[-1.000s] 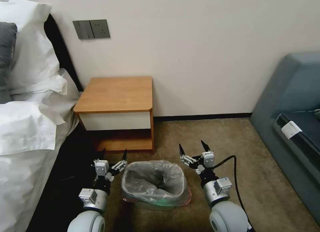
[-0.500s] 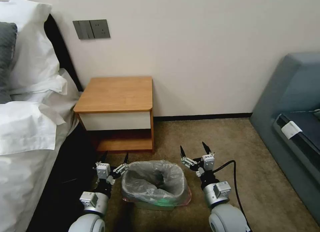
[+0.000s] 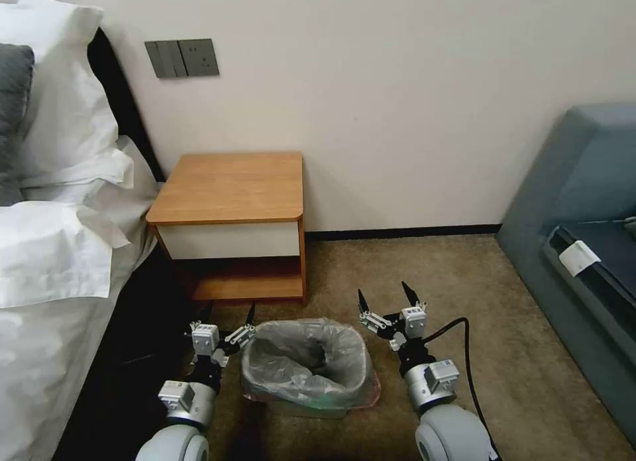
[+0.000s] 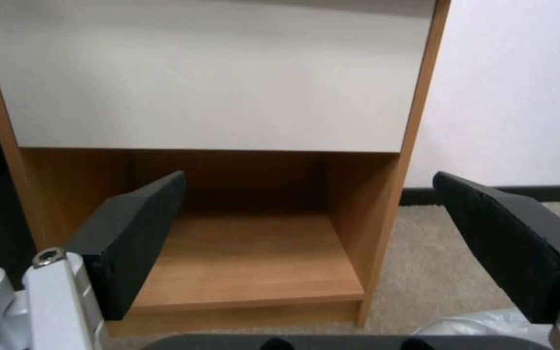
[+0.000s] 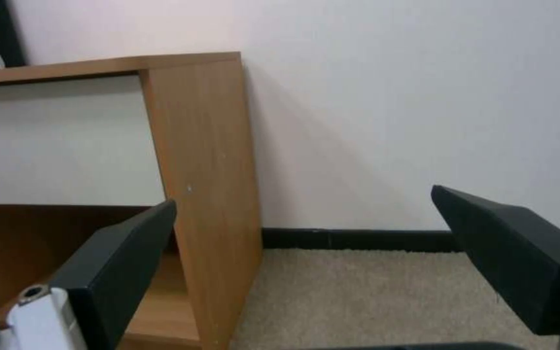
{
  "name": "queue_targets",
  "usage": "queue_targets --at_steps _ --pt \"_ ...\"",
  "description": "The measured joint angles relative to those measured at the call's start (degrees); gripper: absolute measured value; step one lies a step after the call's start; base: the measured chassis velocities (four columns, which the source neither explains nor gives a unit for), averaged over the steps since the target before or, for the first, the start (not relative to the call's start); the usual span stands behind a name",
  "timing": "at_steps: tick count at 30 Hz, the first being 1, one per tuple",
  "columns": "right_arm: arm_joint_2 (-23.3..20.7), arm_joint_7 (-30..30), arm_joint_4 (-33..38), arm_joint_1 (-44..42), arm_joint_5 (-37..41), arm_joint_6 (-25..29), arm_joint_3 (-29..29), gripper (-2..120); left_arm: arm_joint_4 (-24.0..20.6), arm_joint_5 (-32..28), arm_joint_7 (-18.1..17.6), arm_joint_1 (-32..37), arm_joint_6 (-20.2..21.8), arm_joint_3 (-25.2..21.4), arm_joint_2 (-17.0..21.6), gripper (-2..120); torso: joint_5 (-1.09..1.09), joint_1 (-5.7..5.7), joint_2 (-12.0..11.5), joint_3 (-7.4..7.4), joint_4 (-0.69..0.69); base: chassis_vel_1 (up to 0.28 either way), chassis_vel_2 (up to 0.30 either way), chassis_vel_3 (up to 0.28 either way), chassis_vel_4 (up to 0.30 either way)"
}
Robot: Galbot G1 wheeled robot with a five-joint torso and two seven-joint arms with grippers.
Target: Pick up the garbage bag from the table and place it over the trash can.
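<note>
Nearest the robot: trash can (image 3: 306, 408) on the carpet (image 3: 424, 275), standing in front of the worktop's (image 3: 232, 186) right front corner. Garbage bag (image 3: 305, 361) is already lining it, mouth folded over the rim all round, crinkled film sagging inside (a pink-tinted edge hangs down the right side).

Left pincer (image 3: 227, 314) sits just beside the can's left rim, fingers spread wide, nothing between them, not touching the bag. In the left wrist view the same pincer (image 4: 306, 233) points at the worktop's lower shelf (image 4: 248, 262); a bit of bag film (image 4: 481, 323) shows by one finger.

Right pincer (image 3: 384, 297) sits just beside the can's right far corner, also wide, holding nothing. Its black cable (image 3: 464, 355) loops off to the right.

Farther back: worktop against the wall (image 3: 397, 103), top surface bare, white drawer front (image 3: 232, 239) closed. Bed (image 3: 53, 249) at its left edge, blue sofa (image 3: 583, 236) well apart on the right.
</note>
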Motion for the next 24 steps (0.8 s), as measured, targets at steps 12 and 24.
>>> queue_targets --at_steps 12,24 --pt "0.0 0.0 0.0 0.0 0.1 -0.1 0.0 100 0.0 0.0 0.0 0.0 0.1 0.0 0.0 96 0.00 0.00 0.0 0.00 0.00 0.000 0.000 0.000 0.000" --pt "0.0 0.0 0.1 0.0 0.1 -0.1 0.0 100 0.0 0.0 -0.1 0.0 0.1 0.0 0.0 96 0.00 0.00 0.0 0.00 0.00 0.000 0.000 0.000 0.000"
